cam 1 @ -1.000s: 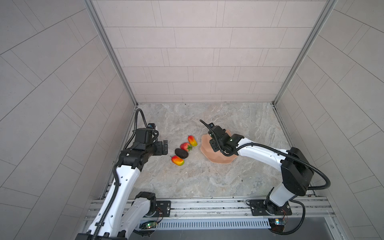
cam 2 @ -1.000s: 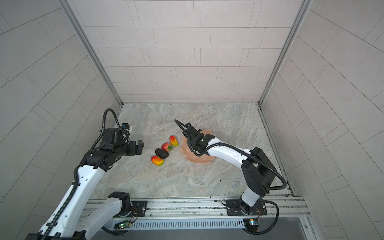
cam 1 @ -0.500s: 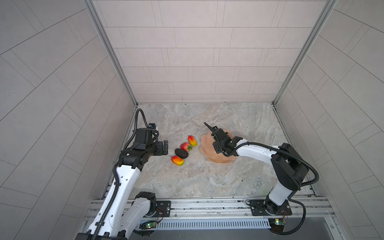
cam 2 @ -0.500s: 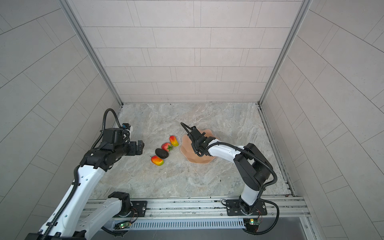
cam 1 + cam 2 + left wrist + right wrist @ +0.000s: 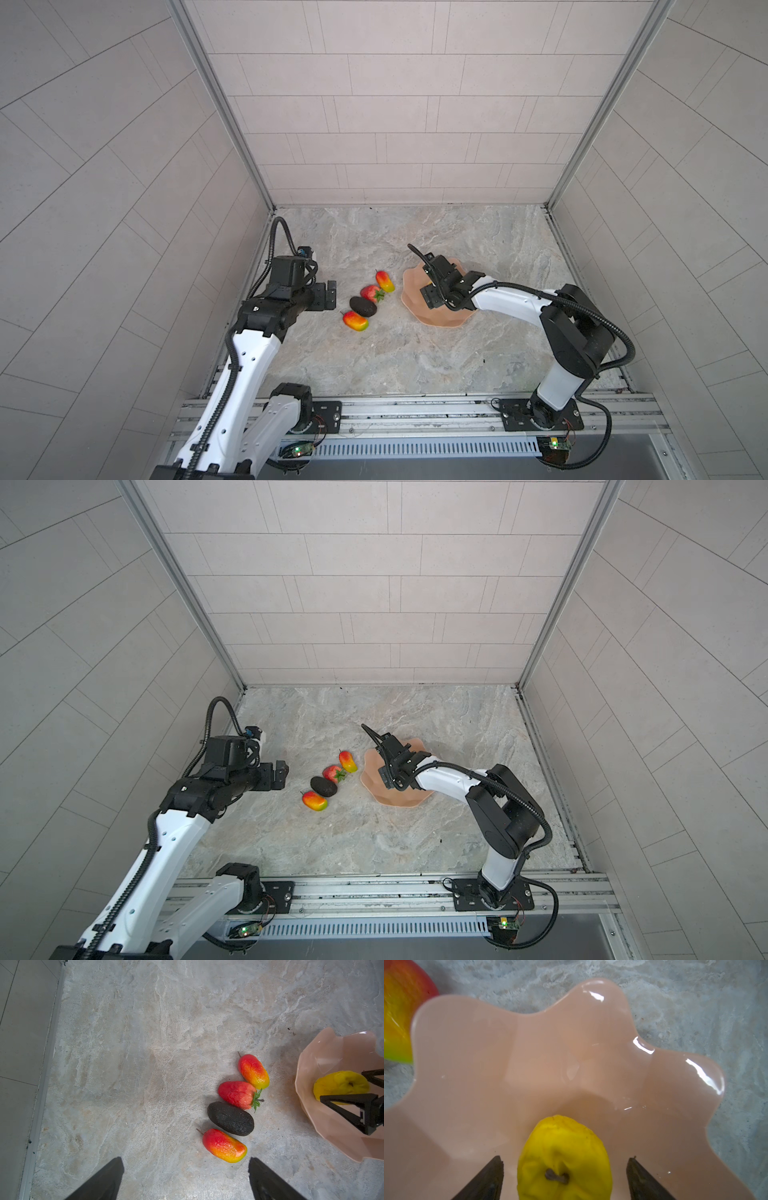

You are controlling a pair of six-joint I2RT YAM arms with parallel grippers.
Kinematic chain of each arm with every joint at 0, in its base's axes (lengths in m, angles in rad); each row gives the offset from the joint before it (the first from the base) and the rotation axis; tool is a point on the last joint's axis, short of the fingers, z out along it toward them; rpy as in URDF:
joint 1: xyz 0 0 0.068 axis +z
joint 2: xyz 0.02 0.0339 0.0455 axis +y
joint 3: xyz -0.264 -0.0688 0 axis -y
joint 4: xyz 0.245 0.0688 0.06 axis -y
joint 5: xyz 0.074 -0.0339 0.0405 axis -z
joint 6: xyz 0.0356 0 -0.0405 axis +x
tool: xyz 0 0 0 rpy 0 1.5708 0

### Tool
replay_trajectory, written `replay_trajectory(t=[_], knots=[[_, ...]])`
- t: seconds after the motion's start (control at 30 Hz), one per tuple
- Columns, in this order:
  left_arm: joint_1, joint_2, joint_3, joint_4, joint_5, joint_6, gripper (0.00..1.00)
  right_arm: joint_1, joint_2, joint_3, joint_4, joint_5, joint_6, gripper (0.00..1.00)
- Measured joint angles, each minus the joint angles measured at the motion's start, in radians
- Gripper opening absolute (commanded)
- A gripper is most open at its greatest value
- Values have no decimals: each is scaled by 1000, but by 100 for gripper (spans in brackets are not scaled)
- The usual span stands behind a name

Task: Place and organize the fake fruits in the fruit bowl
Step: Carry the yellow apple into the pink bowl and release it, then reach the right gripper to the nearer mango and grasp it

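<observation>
The peach-pink fruit bowl (image 5: pixel 415 309) (image 5: pixel 529 1053) sits right of centre on the stone floor. A lumpy yellow fruit (image 5: pixel 564 1157) (image 5: pixel 340 1084) lies inside it. My right gripper (image 5: pixel 564 1158) (image 5: pixel 432 291) hangs over the bowl, open, a finger on each side of the yellow fruit with a gap on both sides. Left of the bowl lie a mango (image 5: pixel 253 1071), a strawberry (image 5: pixel 236 1095), a dark avocado (image 5: pixel 230 1118) and a second mango (image 5: pixel 224 1145) in a slanting row. My left gripper (image 5: pixel 185 1158) (image 5: pixel 328 295) hovers open and empty left of that row.
Tiled walls enclose the floor on three sides, and a metal rail (image 5: pixel 415 411) runs along the front edge. The far mango (image 5: pixel 396 1022) lies close beside the bowl's rim. Bare stone floor (image 5: pixel 415 361) stretches in front of the fruits and the bowl.
My right gripper's jaws have opened and let go of the yellow fruit, which now lies in the bowl. The left arm has not moved.
</observation>
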Motion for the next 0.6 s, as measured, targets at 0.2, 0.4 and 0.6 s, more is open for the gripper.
replay_trajectory(t=[0.2, 0.4, 0.6], knots=[[0, 0, 0, 0, 0, 0, 100, 4, -79, 69, -93, 8, -36, 97], [0, 0, 0, 0, 0, 0, 100, 77, -100, 233, -128, -8, -52, 100], [0, 0, 0, 0, -2, 0, 100, 248, 20, 362, -126, -72, -60, 100]])
